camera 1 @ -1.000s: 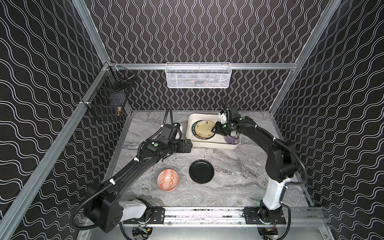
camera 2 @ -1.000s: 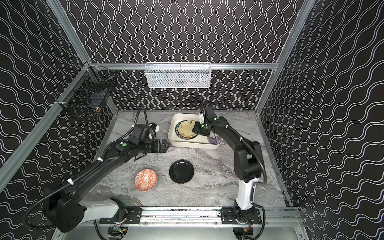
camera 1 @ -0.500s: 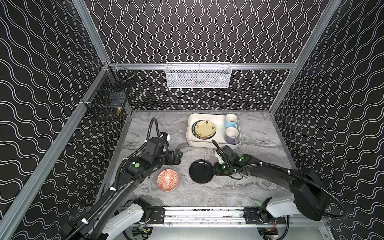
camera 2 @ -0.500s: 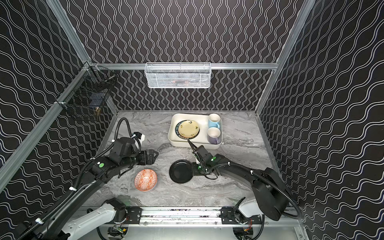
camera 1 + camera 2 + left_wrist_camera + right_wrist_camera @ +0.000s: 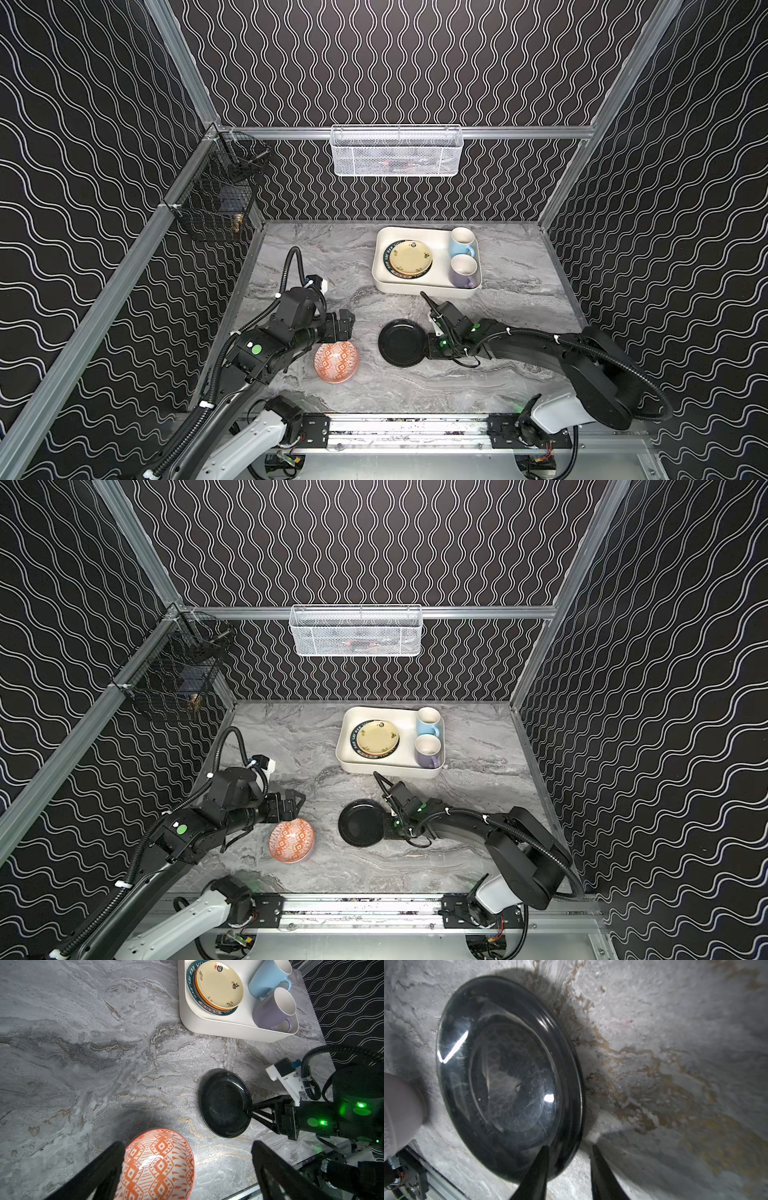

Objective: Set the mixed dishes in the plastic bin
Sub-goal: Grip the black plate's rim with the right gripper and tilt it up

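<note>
Black plate [image 5: 401, 343] lies flat on the marble tabletop [image 5: 415, 382], short of the plastic bin [image 5: 384, 282]. Right gripper [image 5: 569, 1152] straddles its rim, jaws narrow, not yet clamped. Left gripper [image 5: 187, 1159] gapes wide over the orange-patterned bowl [image 5: 336, 362]. Next: pinch, lift.

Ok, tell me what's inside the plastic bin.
The plastic bin holds a plate stack, cream plate on top, orange and dark lettered rims peeking beneath, plus a light-blue mug and lilac mug. Anything lower in the stack is covered.
</note>
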Robot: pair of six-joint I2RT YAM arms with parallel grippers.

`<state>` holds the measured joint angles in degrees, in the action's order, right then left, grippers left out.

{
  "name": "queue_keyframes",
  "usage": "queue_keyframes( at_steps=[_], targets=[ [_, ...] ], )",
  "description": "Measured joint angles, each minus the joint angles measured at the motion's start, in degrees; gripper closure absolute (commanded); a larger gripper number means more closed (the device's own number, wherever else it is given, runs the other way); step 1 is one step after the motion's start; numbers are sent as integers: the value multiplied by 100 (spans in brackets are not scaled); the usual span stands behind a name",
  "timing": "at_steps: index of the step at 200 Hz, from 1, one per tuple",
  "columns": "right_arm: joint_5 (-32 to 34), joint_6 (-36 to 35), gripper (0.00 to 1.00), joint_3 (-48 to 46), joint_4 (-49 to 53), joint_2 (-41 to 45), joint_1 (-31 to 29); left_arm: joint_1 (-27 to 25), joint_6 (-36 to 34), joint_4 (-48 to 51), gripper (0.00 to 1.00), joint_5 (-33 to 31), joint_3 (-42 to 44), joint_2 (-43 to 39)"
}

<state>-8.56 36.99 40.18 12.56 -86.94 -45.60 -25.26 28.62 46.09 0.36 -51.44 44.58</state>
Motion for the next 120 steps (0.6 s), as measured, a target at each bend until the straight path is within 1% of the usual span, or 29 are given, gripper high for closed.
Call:
queue_keyframes(
  at_steps=[7, 12, 26, 37, 61, 82, 120],
  targets=[
    [-15, 0, 67, 37, -57, -57, 2, 0, 0, 11, 2, -4, 0, 4],
    [-22, 0, 70, 68, -90, -103, 2, 0, 0, 15, 1, -15, 0, 9],
    [-15, -2, 83, 160, -129, -234, 28, 0, -2, 15, 1, -20, 0, 33],
    [-20, 79, 91, 225, -133, -317, 46, 0, -2, 13, 1, -24, 0, 59],
    [-111, 90, 100, 358, -256, -339, 149, 0, -2, -7, 2, -42, 0, 151],
    [-142, 15, 100, 446, -155, -256, 232, 0, -7, -22, 1, -61, -2, 271],
    [-9, -210, 100, 796, 483, 125, 439, 0, -48, -109, 1, -81, -129, 551]
  ],
)
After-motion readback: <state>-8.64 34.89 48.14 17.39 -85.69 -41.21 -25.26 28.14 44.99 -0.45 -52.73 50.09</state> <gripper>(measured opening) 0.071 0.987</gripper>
